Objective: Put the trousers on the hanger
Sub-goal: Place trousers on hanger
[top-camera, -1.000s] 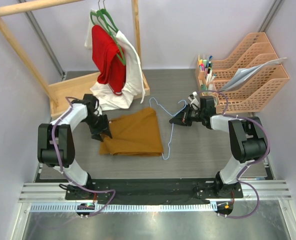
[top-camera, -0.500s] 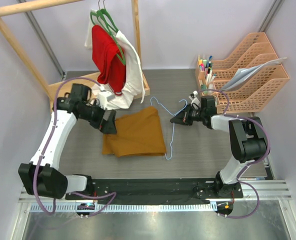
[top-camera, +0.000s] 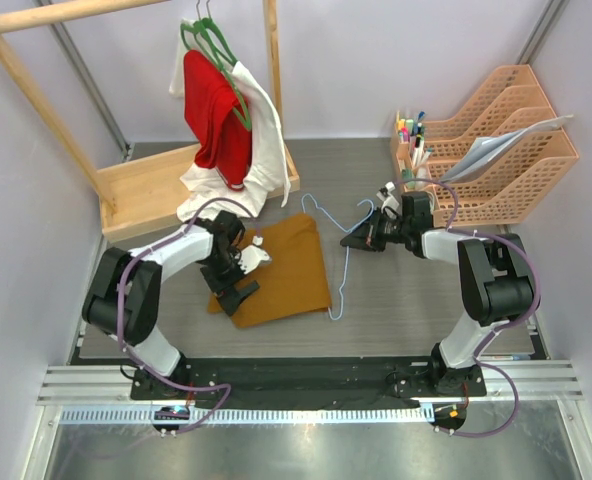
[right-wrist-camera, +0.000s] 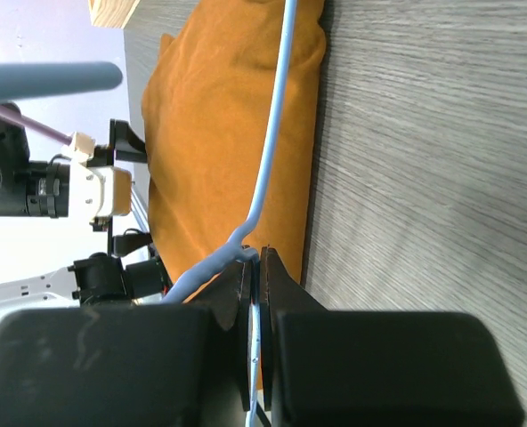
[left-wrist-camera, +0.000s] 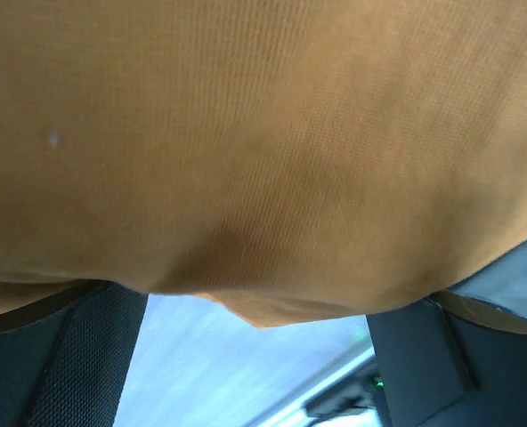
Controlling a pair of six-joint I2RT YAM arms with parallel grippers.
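The mustard trousers (top-camera: 286, 262) lie folded in the middle of the table and fill the upper part of the left wrist view (left-wrist-camera: 263, 133). My left gripper (top-camera: 238, 296) is open at their near-left corner. A fold of the cloth hangs over the gap between its fingers (left-wrist-camera: 68, 356), and nothing is gripped. The thin light-blue hanger (top-camera: 342, 262) lies along the trousers' right edge, with its hook at the right, by my right gripper. My right gripper (top-camera: 354, 240) is shut on the hanger's wire (right-wrist-camera: 268, 151), which runs out from between the jaws over the trousers (right-wrist-camera: 219, 133).
A wooden clothes rack (top-camera: 146, 185) stands at the back left, with red (top-camera: 216, 115) and white (top-camera: 261, 150) garments on green hangers. Orange file trays (top-camera: 516, 140) and a pen holder (top-camera: 411, 150) stand at the back right.
My left gripper let go of the trousers' left edge, opened, swung up and away, then came down at their near-left corner. The trousers shifted slightly. The right gripper kept still on the hanger.
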